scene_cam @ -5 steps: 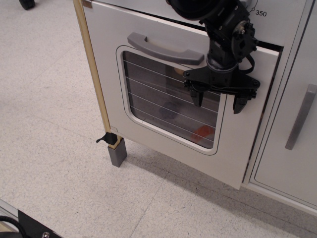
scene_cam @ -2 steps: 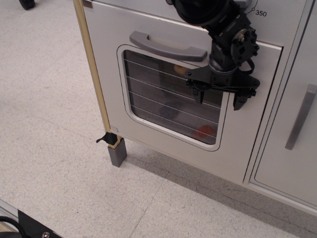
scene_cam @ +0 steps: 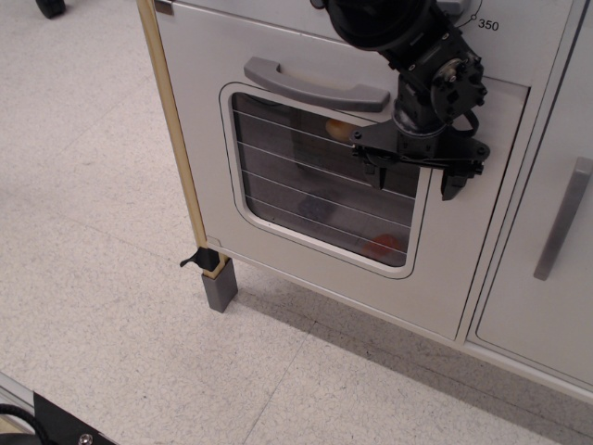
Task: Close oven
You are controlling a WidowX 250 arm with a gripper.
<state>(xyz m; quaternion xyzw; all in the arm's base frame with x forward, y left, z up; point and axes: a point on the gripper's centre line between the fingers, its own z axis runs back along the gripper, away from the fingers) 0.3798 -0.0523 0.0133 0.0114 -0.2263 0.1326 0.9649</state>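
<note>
One view shows the black gripper (scene_cam: 415,176) with its fingers spread open and holding nothing, right against the oven (scene_cam: 306,139) door's right side, below the curved grey handle (scene_cam: 315,85), and the door looks nearly flat shut.

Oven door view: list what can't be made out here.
- Behind the white oven door's wired window: orange shapes, blurred by glare.
- Black tool: fingers spread, contact with the door unclear; the arm is cut off by the top edge.
- Dial marking "350": its knob is hidden behind the arm.
- Plain white cabinet door with grey bar handle: cropped at the right edge.
</note>
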